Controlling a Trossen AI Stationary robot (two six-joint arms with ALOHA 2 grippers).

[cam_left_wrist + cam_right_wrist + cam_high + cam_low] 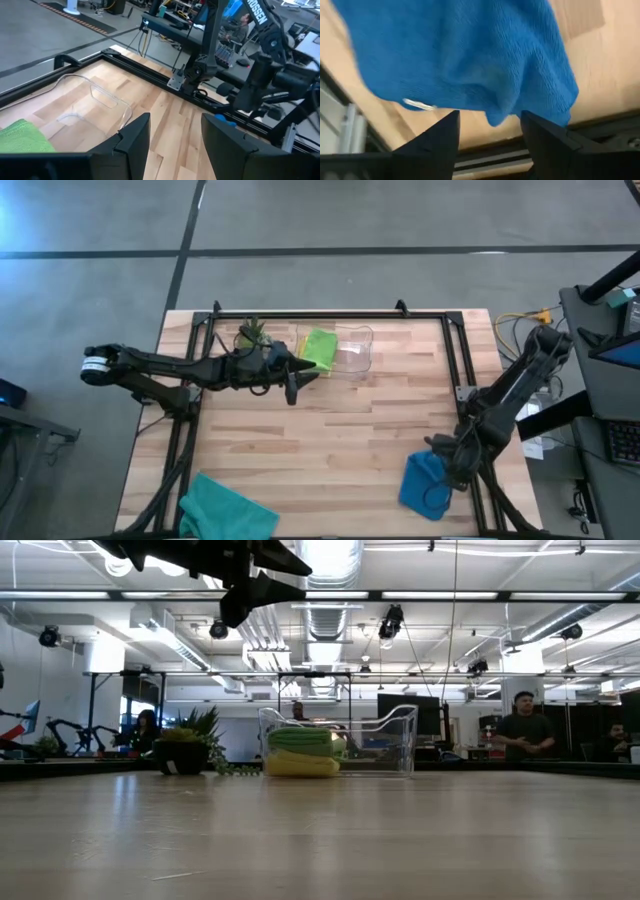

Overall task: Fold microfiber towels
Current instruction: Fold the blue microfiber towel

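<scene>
Blue towel [423,482] bunched in a loose heap at near right of table [340,440], right at the frame rail; right gripper [490,131] directly over it, fingers spread, nothing pinched, cloth just beyond the tips. Soft, light, limp stuff by the look of it: likely to sag and drag, not slippery, not fragile; best taken at a corner or hemmed edge, probably by the small white tag [419,105]. Long axis hard to call while crumpled; heap runs roughly near-to-far along the rail. Teal towel [228,508] rumpled at near left edge, lying aslant. Lime green towel [319,348] folded inside clear bin [358,352] at far centre, stacked on yellow towel [300,766]. Left gripper [174,142] hovering beside bin, fingers apart, empty. Potted plant [188,740] left of bin.
</scene>
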